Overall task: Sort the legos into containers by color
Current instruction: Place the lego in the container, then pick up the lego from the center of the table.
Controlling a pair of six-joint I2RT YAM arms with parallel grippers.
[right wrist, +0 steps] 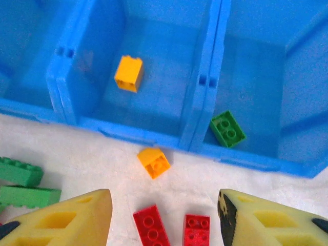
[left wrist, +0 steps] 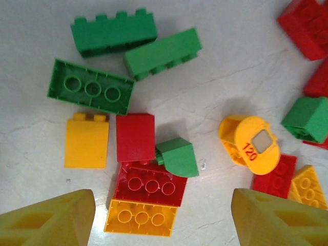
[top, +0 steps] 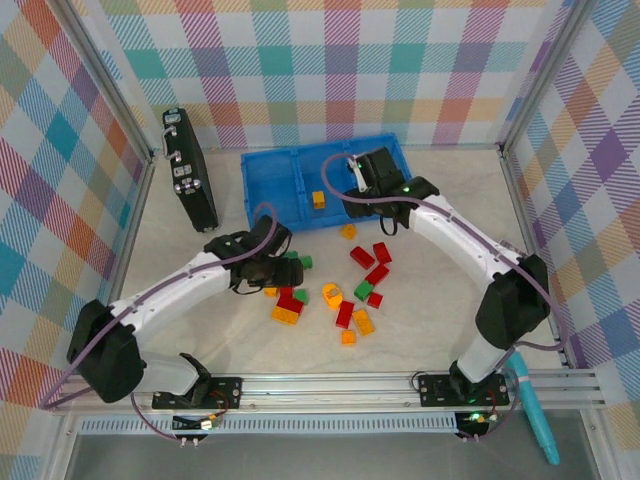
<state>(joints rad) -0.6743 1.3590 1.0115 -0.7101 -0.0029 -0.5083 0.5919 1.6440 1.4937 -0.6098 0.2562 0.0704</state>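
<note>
A pale marbled table (top: 200, 330) sits inside walls of pastel plaid. Above the scattered legos (top: 340, 290) we see the left gripper (left wrist: 163, 212) pointing down, its yellow fingers (left wrist: 51, 220) spread apart and clasping nothing. From overhead, the same gripper (top: 272, 262) hangs at the pile's left edge. Between the fingers lie an upturned red brick (left wrist: 150, 184) and an upturned yellow brick (left wrist: 142, 218), touching along their long sides. Just beyond them a plain red brick (left wrist: 135, 137) lies beside a plain yellow brick (left wrist: 87, 141), and a small green brick (left wrist: 178, 157) rests against the two red ones. Farther out are three long green bricks (left wrist: 114, 32), one of them hollow side up. Off to the right sits a round yellow piece (left wrist: 251, 143) marked 120.

The right gripper (right wrist: 164, 205) likewise hangs with its jaws parted and empty. From overhead we find it (top: 362, 172) over the right end of the containers (top: 270, 190). Ahead of its fingers an orange brick (right wrist: 154, 162) lies on the table just outside the blue front wall (right wrist: 128, 134). Past that wall, the middle compartment holds one orange-yellow brick (right wrist: 128, 73) and the right compartment one green brick (right wrist: 227, 128). A black device (top: 188, 168) lies left of the tray.
</note>
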